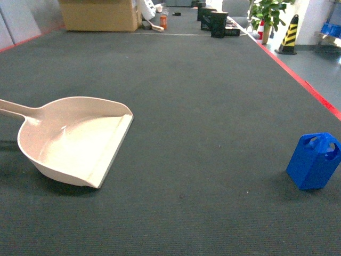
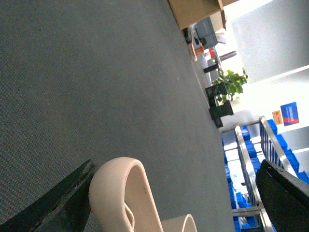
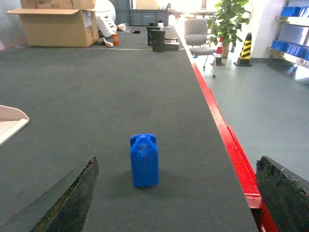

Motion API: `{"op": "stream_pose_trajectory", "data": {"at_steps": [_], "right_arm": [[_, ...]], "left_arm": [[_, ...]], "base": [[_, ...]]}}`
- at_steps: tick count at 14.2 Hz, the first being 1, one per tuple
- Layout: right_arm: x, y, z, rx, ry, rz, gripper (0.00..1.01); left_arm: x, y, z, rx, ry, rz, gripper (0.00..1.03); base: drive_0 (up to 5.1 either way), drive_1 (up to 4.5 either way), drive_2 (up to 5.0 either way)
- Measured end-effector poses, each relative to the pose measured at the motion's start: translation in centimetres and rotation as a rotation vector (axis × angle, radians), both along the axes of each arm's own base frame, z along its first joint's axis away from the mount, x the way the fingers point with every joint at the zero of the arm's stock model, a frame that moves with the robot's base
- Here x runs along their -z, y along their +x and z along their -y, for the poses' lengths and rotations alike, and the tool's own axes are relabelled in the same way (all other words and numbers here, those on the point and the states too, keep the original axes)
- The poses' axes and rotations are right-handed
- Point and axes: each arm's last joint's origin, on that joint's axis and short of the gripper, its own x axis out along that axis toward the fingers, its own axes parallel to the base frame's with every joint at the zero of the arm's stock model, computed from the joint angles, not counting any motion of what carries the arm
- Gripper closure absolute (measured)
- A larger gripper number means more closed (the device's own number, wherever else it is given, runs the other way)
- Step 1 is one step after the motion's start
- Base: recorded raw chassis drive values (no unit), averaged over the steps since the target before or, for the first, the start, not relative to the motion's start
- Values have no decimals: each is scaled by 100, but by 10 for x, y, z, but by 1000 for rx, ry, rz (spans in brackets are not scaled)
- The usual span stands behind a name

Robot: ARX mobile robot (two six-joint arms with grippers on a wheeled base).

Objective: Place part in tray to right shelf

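The left wrist-mounted view is turned sideways over the dark grey table surface. The left gripper stands with its jaws wide apart — one dark finger at lower left, the other at the lower right edge. Between them, touching or just beside the left finger, curves the tray — probably its rounded cream rim. Far off: a cardboard box, a green plant, and the right shelf with blue crates

Bare tabletop lies between the tray and the part, which stand well apart; boxes crowd only its far end.
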Motion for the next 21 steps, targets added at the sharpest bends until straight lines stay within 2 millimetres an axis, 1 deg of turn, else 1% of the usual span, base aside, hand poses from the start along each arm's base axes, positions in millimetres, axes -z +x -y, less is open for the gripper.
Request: {"op": "stream_pose_trajectory", "data": {"at_steps": [2, 6, 7, 10, 11, 12, 14, 16, 17, 18, 20, 21], "right_arm": [[0, 0, 0, 0, 0, 0, 3], [0, 0, 0, 0, 0, 0, 3], [0, 0, 0, 0, 0, 0, 3], [0, 0, 0, 0, 0, 0, 3], [0, 0, 0, 0, 0, 0, 3], [0, 0, 0, 0, 0, 0, 3], [0, 0, 0, 0, 0, 0, 3], [0, 0, 0, 0, 0, 0, 3], [0, 0, 0, 0, 0, 0, 3], [0, 0, 0, 0, 0, 0, 3], [0, 0, 0, 0, 0, 0, 3], [0, 0, 0, 0, 0, 0, 3]], "left_arm": [[3, 10, 3, 24, 6, -39, 5], [24, 22, 2, 53, 17, -89, 5], [26, 26, 2, 63, 19, -91, 5], [23, 35, -1, 66, 33, -51, 5], [25, 40, -2, 79, 32, -52, 11], [29, 44, -3, 88, 28, -64, 21], [36, 52, -7, 78, 27, -37, 48], [37, 60, -9, 80, 14, -17, 74], [34, 63, -8, 90, -37, -1, 83], [28, 65, -4, 89, -71, 29, 88], [24, 60, -1, 82, -93, 57, 90], [22, 51, 2, 65, -101, 80, 90]], "base": [[0, 0, 0], [0, 0, 0], [0, 0, 0], [0, 0, 0], [0, 0, 0], [0, 0, 0], [0, 0, 0], [0, 0, 0], [0, 0, 0], [0, 0, 0], [0, 0, 0], [0, 0, 0]]}}
